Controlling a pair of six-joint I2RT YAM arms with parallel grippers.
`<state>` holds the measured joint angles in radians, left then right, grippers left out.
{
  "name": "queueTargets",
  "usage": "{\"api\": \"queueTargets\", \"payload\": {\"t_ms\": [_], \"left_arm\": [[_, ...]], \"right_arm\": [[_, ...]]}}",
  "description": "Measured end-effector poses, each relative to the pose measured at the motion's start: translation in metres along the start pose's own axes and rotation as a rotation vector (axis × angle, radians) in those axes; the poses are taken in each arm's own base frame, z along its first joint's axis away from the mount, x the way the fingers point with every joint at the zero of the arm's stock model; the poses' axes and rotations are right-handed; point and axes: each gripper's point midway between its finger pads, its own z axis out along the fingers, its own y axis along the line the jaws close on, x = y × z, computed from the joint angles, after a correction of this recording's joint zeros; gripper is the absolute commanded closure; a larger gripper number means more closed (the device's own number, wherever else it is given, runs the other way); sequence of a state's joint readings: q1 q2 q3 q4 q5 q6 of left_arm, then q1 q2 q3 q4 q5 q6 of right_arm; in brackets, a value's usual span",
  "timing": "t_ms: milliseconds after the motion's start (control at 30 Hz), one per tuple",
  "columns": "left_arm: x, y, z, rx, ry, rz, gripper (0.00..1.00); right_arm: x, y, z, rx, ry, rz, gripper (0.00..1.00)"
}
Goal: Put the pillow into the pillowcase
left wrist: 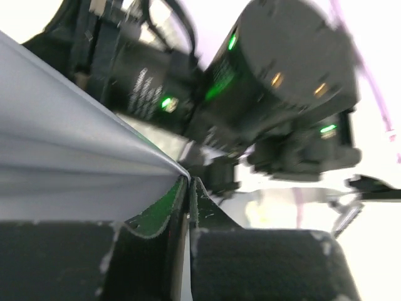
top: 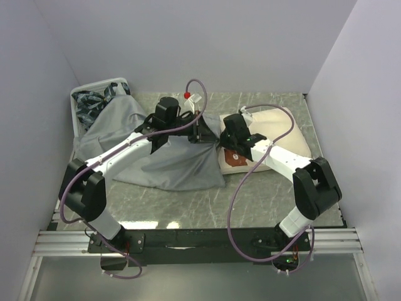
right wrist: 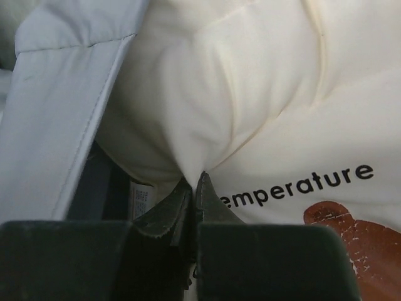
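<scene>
Marble tabletop (top: 263,200) holds the pillow (top: 285,132), seemingly soft and light, right of centre, limp pillowcase (top: 169,166) left. Your right gripper (right wrist: 195,182) pinches a pillow fold, left gripper (left wrist: 189,182) the case's edge; favour bunched cloth.

- We see soft, even light from above, with faint shadows.
- Left wrist view: blurred, perhaps by motion, far side glaring white.
- Right wrist view: sharp.
</scene>
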<state>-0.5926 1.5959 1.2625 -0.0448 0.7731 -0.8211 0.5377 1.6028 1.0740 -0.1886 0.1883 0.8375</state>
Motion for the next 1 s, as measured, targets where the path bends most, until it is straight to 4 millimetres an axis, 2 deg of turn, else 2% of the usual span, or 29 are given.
{"api": "queueTargets", "payload": {"t_ms": [100,133,200,233,367,433,567,667,767,867,900,933,967,1000], "left_arm": [[-0.015,-0.009,0.001,0.052,-0.036,-0.05,0.92],[-0.021,-0.009,0.003,0.058,-0.046,-0.067,0.92],[-0.033,-0.003,0.006,0.053,-0.07,-0.101,0.92],[-0.037,0.003,0.009,0.046,-0.079,-0.125,0.91],[-0.045,0.036,0.021,-0.01,-0.102,-0.213,0.91],[-0.043,0.056,0.029,-0.046,-0.102,-0.256,0.91],[-0.038,0.086,0.04,-0.107,-0.099,-0.313,0.91],[-0.037,0.096,0.043,-0.137,-0.105,-0.326,0.91],[-0.046,0.1,0.047,-0.167,-0.122,-0.309,0.92],[-0.056,0.101,0.052,-0.192,-0.134,-0.279,0.93],[-0.057,0.103,0.054,-0.206,-0.136,-0.268,0.93],[-0.058,0.105,0.055,-0.222,-0.133,-0.26,0.93],[-0.058,0.107,0.057,-0.239,-0.131,-0.253,0.93],[-0.057,0.109,0.059,-0.254,-0.127,-0.241,0.93]], "right_arm": [[-0.009,0.009,0.0,-0.032,-0.051,0.04,1.0],[-0.009,0.01,0.0,-0.037,-0.062,0.048,0.94],[-0.005,0.01,0.0,-0.044,-0.073,0.052,0.69],[-0.002,0.01,0.0,-0.049,-0.073,0.053,0.47],[0.009,0.002,-0.012,-0.072,-0.064,0.041,0.2],[0.002,-0.005,-0.023,-0.074,-0.085,0.038,0.11],[-0.028,-0.028,-0.048,-0.052,-0.155,0.049,0.02],[-0.06,-0.054,-0.065,0.006,-0.218,0.053,0.0],[-0.092,-0.079,-0.07,0.101,-0.23,0.011,0.0],[-0.133,-0.086,-0.055,0.173,-0.221,-0.038,0.0],[-0.144,-0.09,-0.044,0.201,-0.215,-0.056,0.0],[-0.149,-0.094,-0.033,0.224,-0.201,-0.074,0.0],[-0.145,-0.1,-0.021,0.247,-0.174,-0.091,0.01],[-0.134,-0.109,-0.01,0.278,-0.133,-0.111,0.08]]}}
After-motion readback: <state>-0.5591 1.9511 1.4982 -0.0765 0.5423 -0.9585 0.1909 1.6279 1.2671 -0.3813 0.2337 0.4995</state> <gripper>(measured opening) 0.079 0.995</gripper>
